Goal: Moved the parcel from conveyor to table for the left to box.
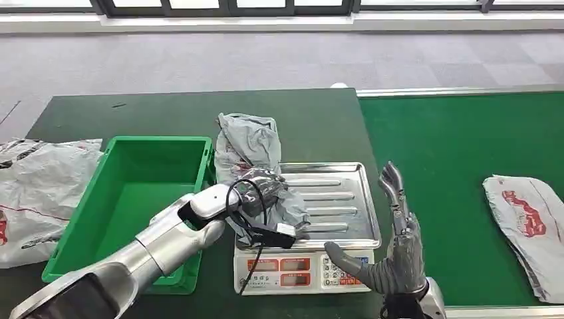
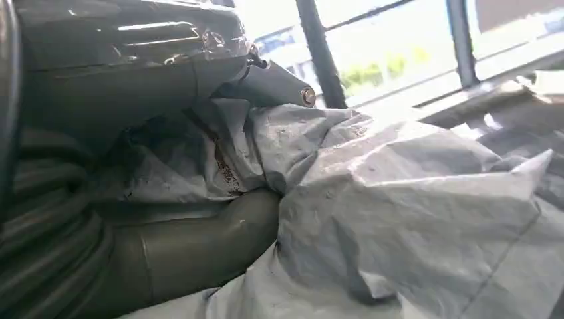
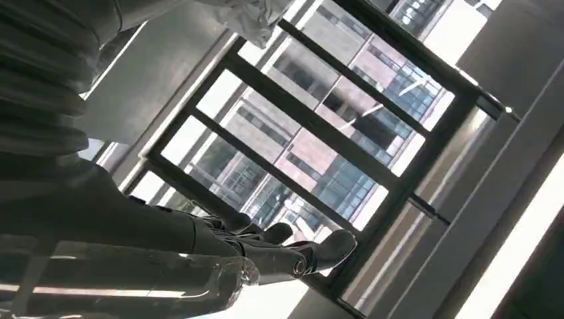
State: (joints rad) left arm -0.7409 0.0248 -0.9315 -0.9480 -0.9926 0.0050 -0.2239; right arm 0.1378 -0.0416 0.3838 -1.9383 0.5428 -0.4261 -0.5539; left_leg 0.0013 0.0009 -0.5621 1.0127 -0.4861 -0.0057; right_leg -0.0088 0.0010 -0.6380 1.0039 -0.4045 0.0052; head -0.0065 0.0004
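At the far left I see a grey bag (image 1: 40, 193) lying on the dark green surface (image 1: 166, 113). Next comes the green box (image 1: 136, 193). My left hand (image 1: 256, 199) grips the crumpled grey parcel (image 1: 256, 156), fingers (image 2: 199, 246) wrapped tight around it, on the metal tray of the scale (image 1: 332, 196) beside the box. My right hand (image 1: 392, 256) is up, fingers (image 1: 392, 183) spread wide, holding nothing. Another parcel (image 1: 529, 226) lies on the bright green conveyor (image 1: 452, 153).

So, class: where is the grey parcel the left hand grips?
In the head view, the grey parcel lies centre-left on the scale's steel tray, beside the green bin.
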